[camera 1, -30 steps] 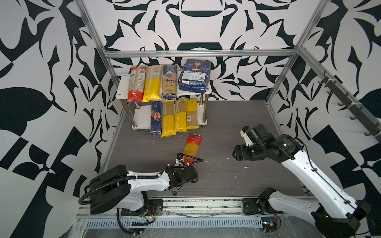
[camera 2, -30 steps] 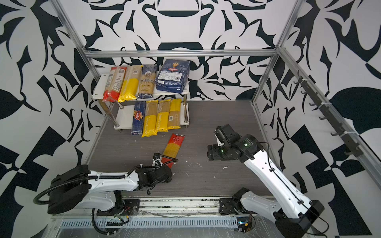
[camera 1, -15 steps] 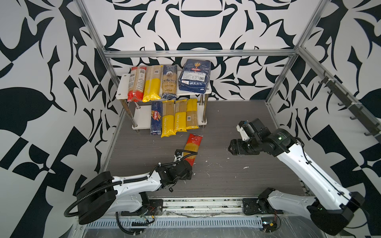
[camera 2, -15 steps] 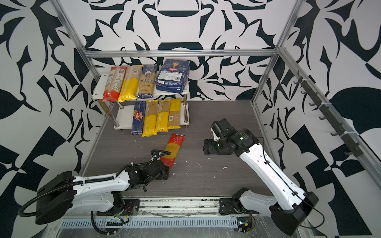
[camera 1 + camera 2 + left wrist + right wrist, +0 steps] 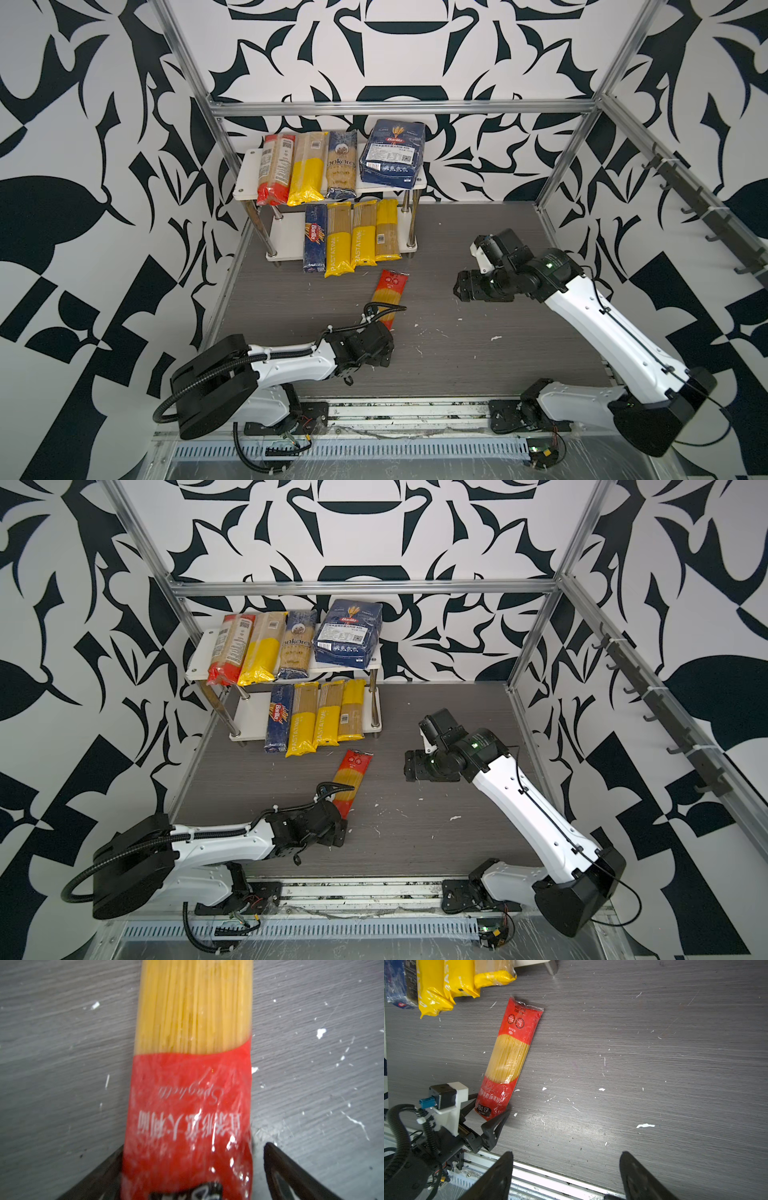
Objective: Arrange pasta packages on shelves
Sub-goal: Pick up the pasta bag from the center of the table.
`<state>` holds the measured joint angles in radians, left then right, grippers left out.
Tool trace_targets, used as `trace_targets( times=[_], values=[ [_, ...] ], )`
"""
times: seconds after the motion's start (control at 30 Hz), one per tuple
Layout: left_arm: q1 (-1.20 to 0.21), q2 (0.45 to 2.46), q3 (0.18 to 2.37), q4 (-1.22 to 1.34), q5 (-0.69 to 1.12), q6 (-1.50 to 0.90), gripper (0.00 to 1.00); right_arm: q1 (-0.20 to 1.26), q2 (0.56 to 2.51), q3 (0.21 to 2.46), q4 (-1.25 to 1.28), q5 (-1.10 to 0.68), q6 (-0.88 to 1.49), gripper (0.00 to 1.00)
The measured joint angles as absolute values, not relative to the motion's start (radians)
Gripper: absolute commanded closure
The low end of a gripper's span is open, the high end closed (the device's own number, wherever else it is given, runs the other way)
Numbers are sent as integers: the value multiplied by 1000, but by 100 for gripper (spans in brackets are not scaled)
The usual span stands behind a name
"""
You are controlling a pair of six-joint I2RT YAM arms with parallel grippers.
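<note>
Now the left gripper has resettled astride the red pack at its end nearer the bench's front edge, spread (right gripper spread, empty); a grasp likely follows.

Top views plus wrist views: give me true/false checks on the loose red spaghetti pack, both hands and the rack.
1. The clear plastic spaghetti pack with red ends lies on the grey wood-grain table, off the white two-tier rack. True.
2. The left hand is shut on that pack. False: it is open, with a finger on either side of the pack's near end.
3. The right hand holds a pack. False: it is open and empty.
4. The wide dark-blue Barilla bag sits on the rack's top board. True.
</note>
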<state>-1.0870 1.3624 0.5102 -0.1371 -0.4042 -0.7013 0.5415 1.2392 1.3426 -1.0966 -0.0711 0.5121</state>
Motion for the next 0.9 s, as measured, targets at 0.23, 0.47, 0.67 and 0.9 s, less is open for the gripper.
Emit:
trace_targets(
  times=[0.23,0.47,0.67,0.9],
  values=[
    [-1089,1488,545,2,-455,-710,1,519,1245,1344,-1097,-84,501,17],
    [-1176,1528,506,147,-550,-820,18,496,1245,1378,-1123,-87,484,17],
    [-1296,1578,497,221,-630,-987,58,490,1245,1400,-1150,-96,461,17],
    [-1374,1607,508,252,-680,-1170,88,486,1245,1409,-1156,-123,441,17]
  ],
)
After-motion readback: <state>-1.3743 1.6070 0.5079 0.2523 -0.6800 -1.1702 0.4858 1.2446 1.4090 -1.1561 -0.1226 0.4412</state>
